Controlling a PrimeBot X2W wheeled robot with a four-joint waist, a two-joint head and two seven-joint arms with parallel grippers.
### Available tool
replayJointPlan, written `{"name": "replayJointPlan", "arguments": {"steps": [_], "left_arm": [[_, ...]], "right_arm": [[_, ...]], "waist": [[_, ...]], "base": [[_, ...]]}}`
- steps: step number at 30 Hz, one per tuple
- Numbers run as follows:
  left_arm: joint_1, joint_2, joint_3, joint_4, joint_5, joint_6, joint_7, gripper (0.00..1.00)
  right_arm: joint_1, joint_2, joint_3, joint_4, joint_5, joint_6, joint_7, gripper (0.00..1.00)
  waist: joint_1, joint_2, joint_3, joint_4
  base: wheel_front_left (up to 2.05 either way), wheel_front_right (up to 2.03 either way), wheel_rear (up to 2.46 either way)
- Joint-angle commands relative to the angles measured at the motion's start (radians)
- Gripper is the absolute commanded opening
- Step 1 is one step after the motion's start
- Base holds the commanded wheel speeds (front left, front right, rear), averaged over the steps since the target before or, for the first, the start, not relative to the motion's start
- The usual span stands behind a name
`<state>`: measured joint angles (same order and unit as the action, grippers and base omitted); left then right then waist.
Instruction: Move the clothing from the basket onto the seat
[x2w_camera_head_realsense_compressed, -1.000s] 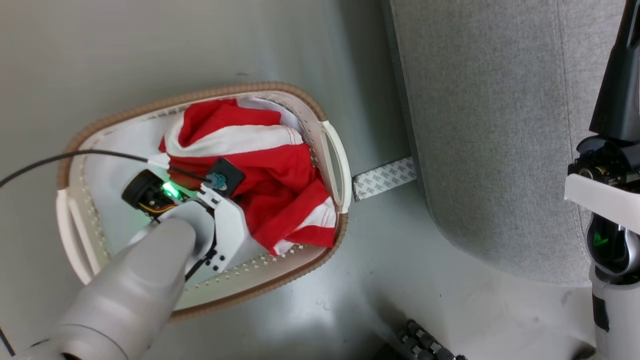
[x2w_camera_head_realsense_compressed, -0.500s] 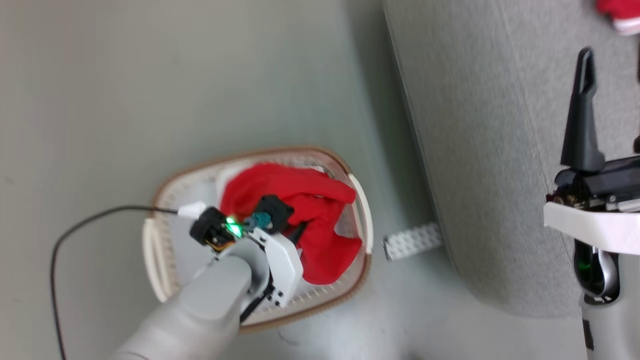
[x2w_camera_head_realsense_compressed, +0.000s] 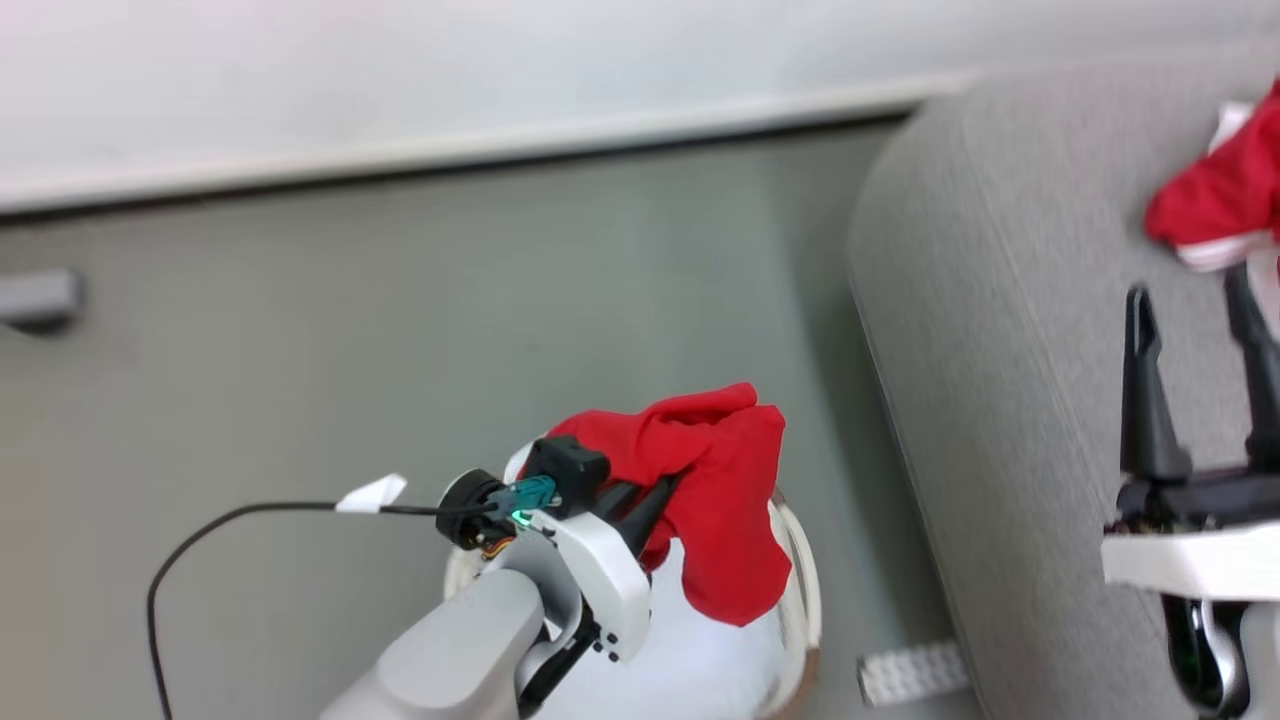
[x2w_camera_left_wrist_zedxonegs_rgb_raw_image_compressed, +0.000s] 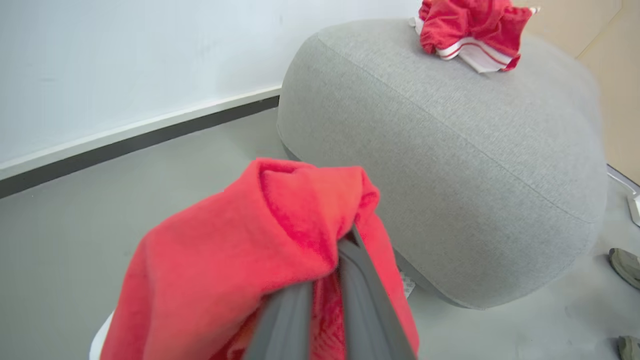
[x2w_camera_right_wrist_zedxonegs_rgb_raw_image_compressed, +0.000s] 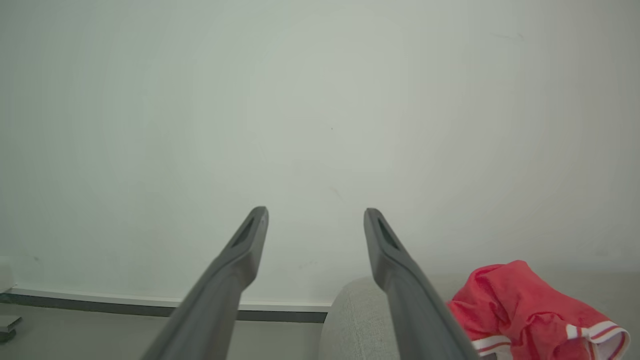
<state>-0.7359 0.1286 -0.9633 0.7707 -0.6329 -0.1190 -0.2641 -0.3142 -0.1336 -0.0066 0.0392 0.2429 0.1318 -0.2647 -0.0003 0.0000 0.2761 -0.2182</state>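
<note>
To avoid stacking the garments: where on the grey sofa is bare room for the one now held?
Bare: the wide grey top of the sofa, between its rounded near edge and the red garment lying on it. Crowded: that garment's spot and, in the head view, the part behind the open right gripper.

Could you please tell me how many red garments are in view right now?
2. One red garment hangs from the left tool above the basket; the other lies on the seat. More may be hidden in the basket.
</note>
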Motion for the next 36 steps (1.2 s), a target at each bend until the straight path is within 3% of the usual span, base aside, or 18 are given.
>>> {"name": "replayJointPlan", "arguments": {"steps": [1, 14, 26, 36], "left_arm": [[0.019, 0.007, 0.012, -0.012, 0.013, 0.004, 0.000, 0.00], [0.065, 0.060, 0.144, -0.234, 0.032, 0.043, 0.000, 0.00], [0.024, 0.124, 0.195, -0.445, 0.006, 0.109, 0.069, 0.00], [0.056, 0.145, 0.194, -0.506, -0.005, 0.137, 0.090, 0.00]], "right_arm": [[0.021, -0.010, -0.002, 0.006, 0.012, -0.002, 0.001, 1.00], [0.158, -0.013, 0.101, 0.038, 0.069, -0.002, 0.001, 1.00], [0.194, 0.010, 0.206, 0.075, 0.081, -0.002, 0.001, 1.00], [0.177, 0.006, 0.247, 0.085, 0.083, -0.002, 0.001, 1.00]], "waist": [[0.0003, 0.0000, -0.105, 0.063], [0.0003, 0.0000, -0.269, 0.114], [0.0003, 0.0000, -0.302, 0.136], [0.0003, 0.0000, -0.301, 0.140]], "base": [[0.00, 0.00, 0.00], [0.00, 0.00, 0.00], [0.00, 0.00, 0.00], [0.00, 0.00, 0.00]]}}
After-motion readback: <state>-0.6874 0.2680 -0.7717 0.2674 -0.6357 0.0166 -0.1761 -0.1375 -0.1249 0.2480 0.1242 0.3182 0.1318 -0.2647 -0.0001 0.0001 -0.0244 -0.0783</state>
